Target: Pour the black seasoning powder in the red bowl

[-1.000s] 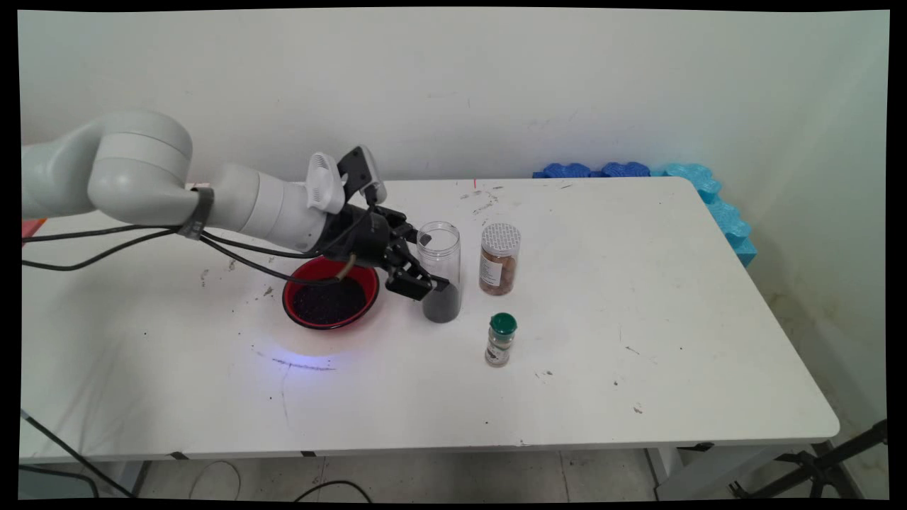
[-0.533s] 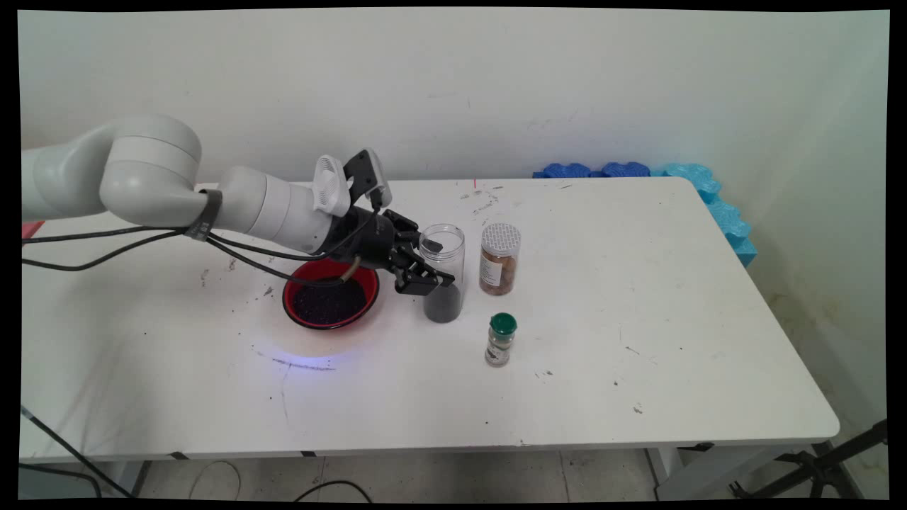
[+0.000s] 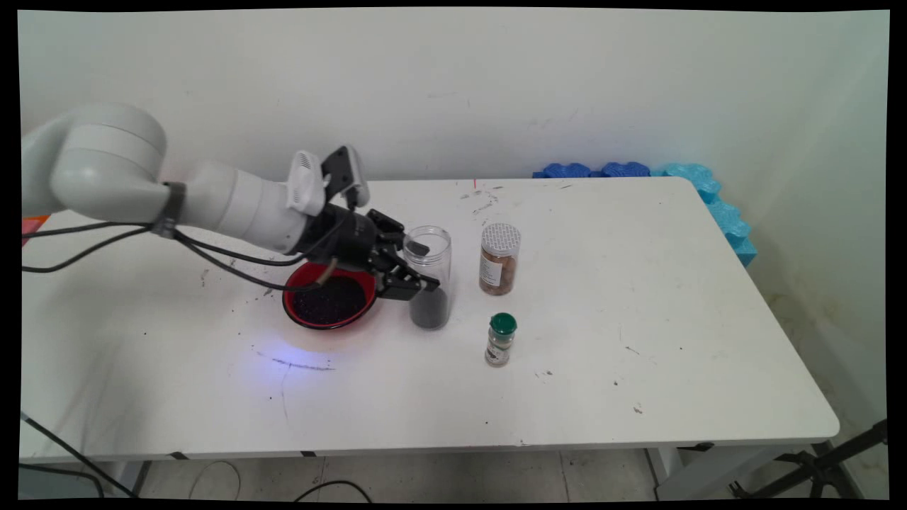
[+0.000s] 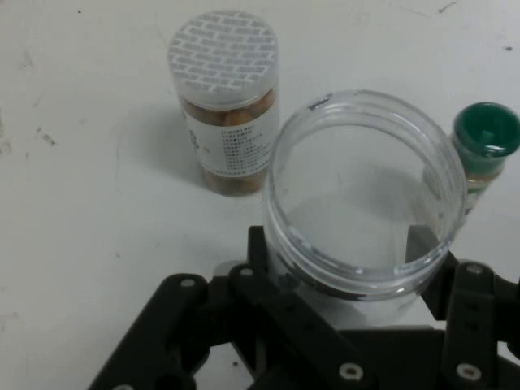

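Note:
My gripper [image 3: 422, 267] is shut on a clear, lidless plastic jar [image 3: 432, 309] with dark grains in its bottom, gripping it at mid-height from the left. In the hand view the jar's open mouth [image 4: 366, 195] fills the middle, with my gripper [image 4: 357, 272] closed around its sides. Just left of the jar is a red bowl [image 3: 286, 301] of the same dark grains. To the right stands a jar of brown contents [image 3: 499, 261] with a patterned lid [image 4: 226, 57]. A small green-capped spice bottle [image 3: 501, 340] [image 4: 485, 142] stands nearer the front.
The white table [image 3: 638, 297] is marked with specks and scuffs. Blue foam pieces [image 3: 708, 191] lie along its back right corner by the wall. Black cables hang from the arm over the table's left part.
The gripper has closed on the clear jar, which has moved a little to the left, closer to the red bowl. The other containers have not moved.

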`<state>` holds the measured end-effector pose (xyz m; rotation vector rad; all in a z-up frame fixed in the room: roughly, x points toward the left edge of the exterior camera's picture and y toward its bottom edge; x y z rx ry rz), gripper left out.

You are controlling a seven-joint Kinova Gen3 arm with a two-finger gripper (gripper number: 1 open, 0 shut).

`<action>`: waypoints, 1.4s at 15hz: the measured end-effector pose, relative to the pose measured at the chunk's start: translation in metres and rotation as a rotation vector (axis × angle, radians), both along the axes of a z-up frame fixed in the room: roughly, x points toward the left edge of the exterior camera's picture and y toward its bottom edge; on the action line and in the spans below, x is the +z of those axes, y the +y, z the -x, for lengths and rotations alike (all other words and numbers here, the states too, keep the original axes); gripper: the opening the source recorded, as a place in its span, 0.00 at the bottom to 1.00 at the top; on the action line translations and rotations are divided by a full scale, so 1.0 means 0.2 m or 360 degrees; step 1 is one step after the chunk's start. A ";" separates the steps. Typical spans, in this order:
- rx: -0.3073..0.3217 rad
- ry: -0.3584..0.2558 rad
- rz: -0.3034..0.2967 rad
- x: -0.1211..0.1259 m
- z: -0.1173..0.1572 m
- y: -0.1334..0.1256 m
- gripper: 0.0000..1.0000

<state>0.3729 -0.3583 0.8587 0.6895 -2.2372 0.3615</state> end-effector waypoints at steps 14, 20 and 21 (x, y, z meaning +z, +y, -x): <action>-0.0130 0.0064 -0.0133 0.57 -0.30 0.40 0.00; -0.0242 0.0072 -0.0178 0.79 -0.38 0.48 0.00; -0.0250 0.0072 -0.0182 0.80 -0.39 0.49 0.00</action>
